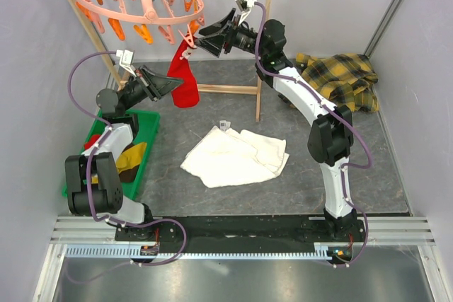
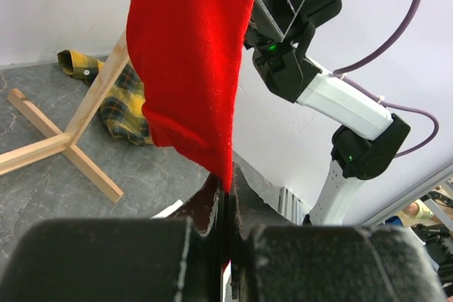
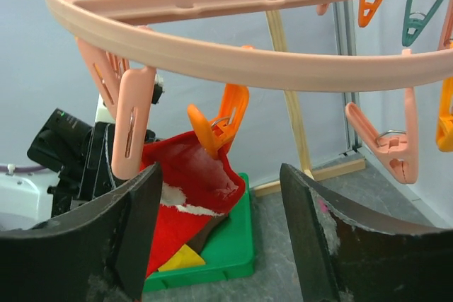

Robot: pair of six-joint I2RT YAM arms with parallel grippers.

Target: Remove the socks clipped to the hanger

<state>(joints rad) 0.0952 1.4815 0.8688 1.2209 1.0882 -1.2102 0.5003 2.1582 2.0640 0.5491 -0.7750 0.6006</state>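
- the wooden rack (image 1: 263,54) stands at the back of the table, and the hanger (image 1: 150,13) hangs at its top left.
- the white towel (image 1: 237,155) lies crumpled mid-table. the plaid shirt (image 1: 340,76) is heaped at the back right.
- the green bin (image 1: 145,132) sits by your left arm's base. it holds a mustard sock (image 1: 131,155), a dark brown sock (image 1: 126,171) and a bit of red fabric.
- the red sock (image 1: 185,79) is the only one you have on the hanger. it dangles from the ring's right edge.
- your left gripper (image 1: 172,84) is clenched on the red sock's lower edge; the left wrist view shows the fabric pinched between closed fingers.
- your right gripper (image 1: 197,37) is spread wide just beside the ring's right edge, gripping nothing.
- an orange clip (image 3: 219,122) bites the red sock's top; in the right wrist view it sits between your spread fingers.
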